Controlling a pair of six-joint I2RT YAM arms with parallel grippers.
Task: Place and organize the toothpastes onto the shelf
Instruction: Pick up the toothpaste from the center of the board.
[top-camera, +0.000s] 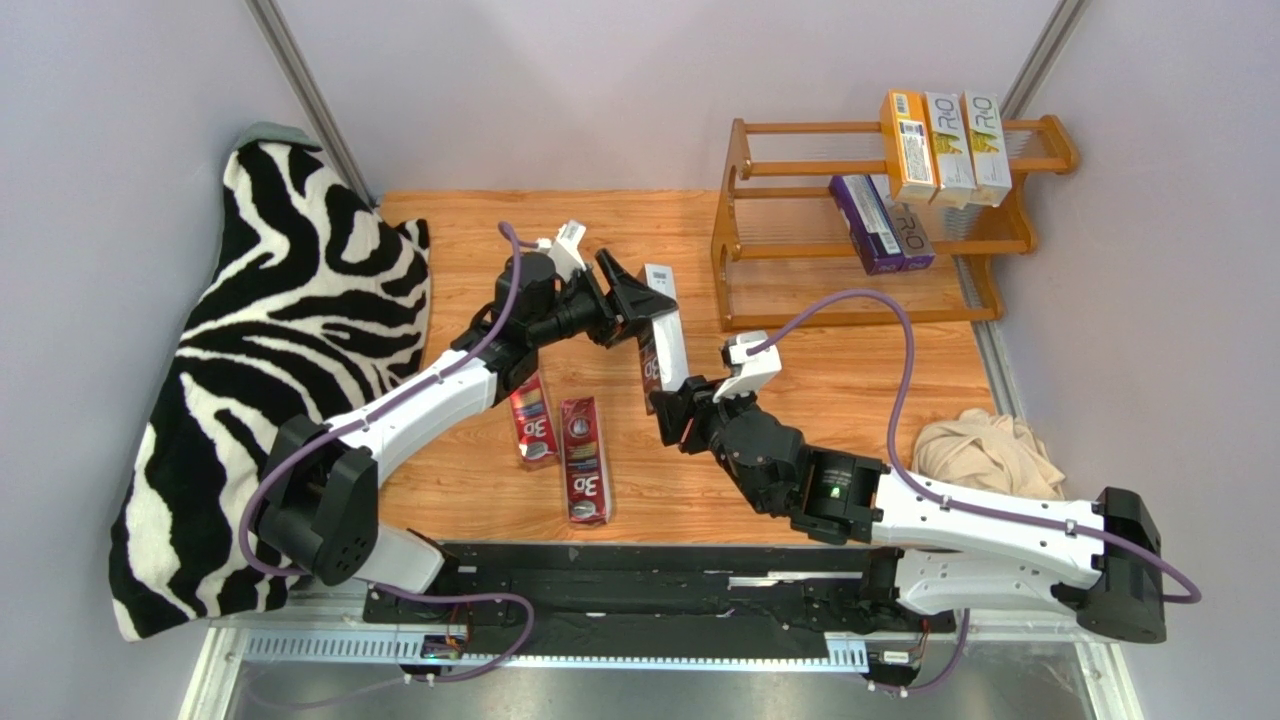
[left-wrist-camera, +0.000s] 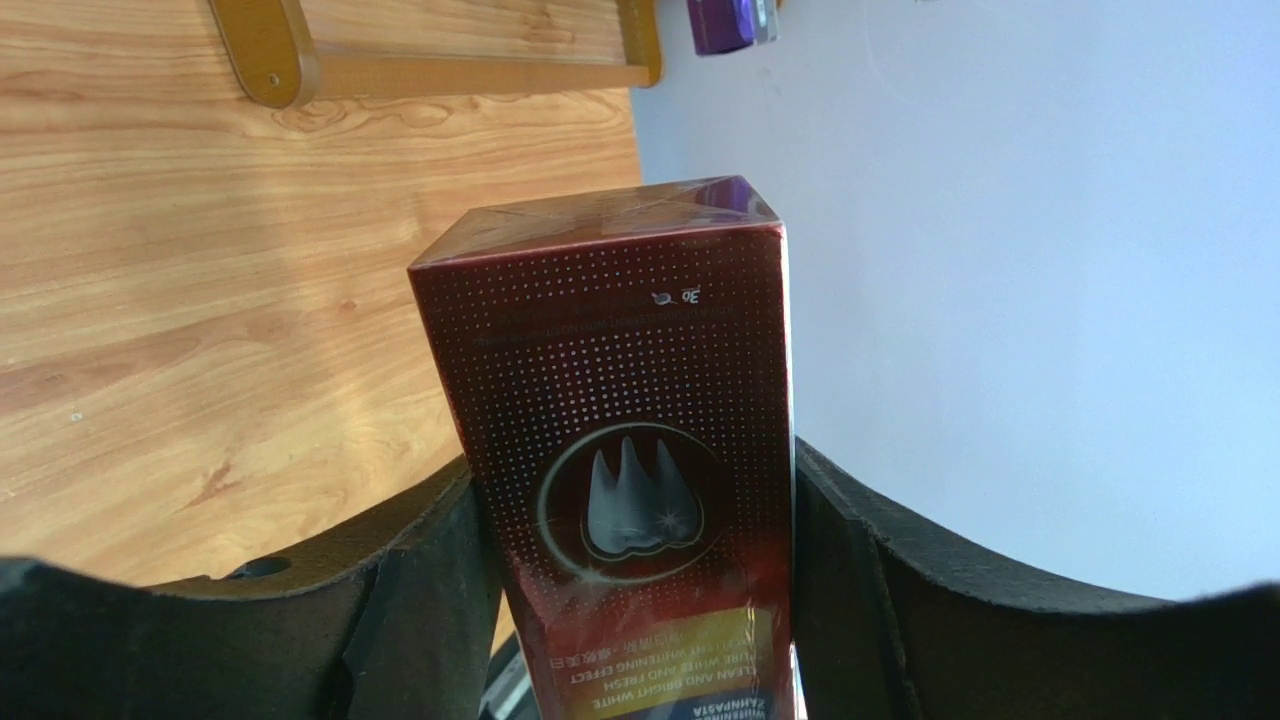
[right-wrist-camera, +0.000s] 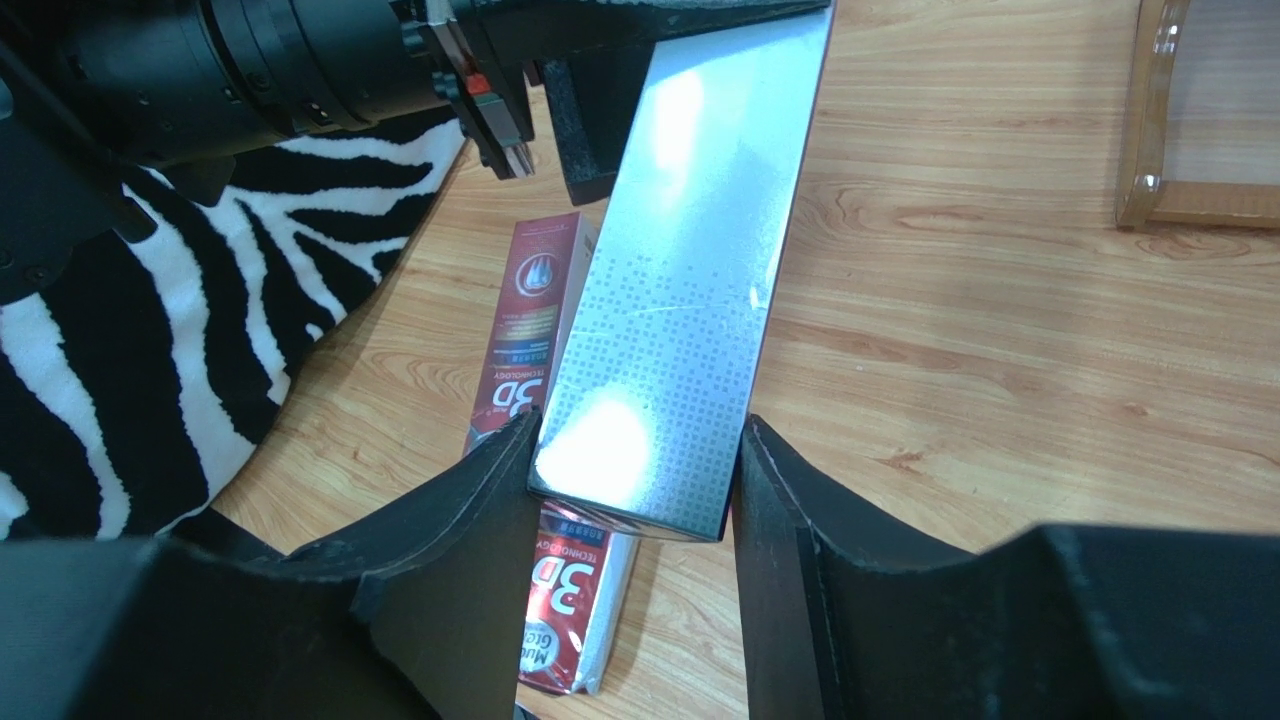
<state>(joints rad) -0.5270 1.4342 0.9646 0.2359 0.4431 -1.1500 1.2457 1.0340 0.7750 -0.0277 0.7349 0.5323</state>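
While two red cartons (top-camera: 585, 458) are lying on the tabletop (top-camera: 842, 383) at lower centre, the left pincer (top-camera: 643, 300) is flanking the upper end of a third red carton (top-camera: 663, 336), whether gripping I cannot tell; the right pincer (top-camera: 672, 405) is clamping its lower end; five cartons (top-camera: 947, 146) are sitting on the shelf (top-camera: 726, 225), upper right.

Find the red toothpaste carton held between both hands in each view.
Top external: carton mid-picture, slanting above the table.
Left wrist: carton centre, red face showing.
Right wrist: carton upper centre, silvery side showing.
Shared landmark: shelf.
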